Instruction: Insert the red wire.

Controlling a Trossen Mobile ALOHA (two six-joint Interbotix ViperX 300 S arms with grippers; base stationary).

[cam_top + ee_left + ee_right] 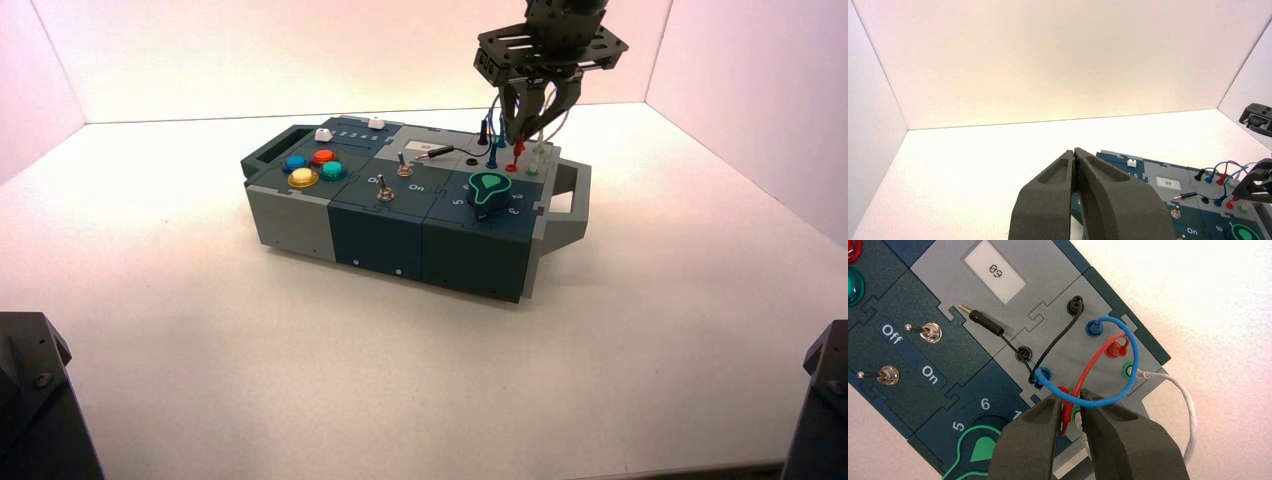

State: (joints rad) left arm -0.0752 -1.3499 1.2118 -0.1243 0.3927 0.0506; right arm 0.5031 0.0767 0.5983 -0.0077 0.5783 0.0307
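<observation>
The right gripper [1071,405] is over the box's socket panel, its fingers parted around the near plug [1067,415] of the red wire [1092,364]; a firm grasp cannot be told. Just beside the fingertips lies the near red socket [1063,389]; whether the plug is seated is unclear. Farther out, the wire reaches its other red plug [1116,350]. The blue cable [1108,401] arches across the fingertips. Well apart, leftward, waits the left gripper [1074,152].
</observation>
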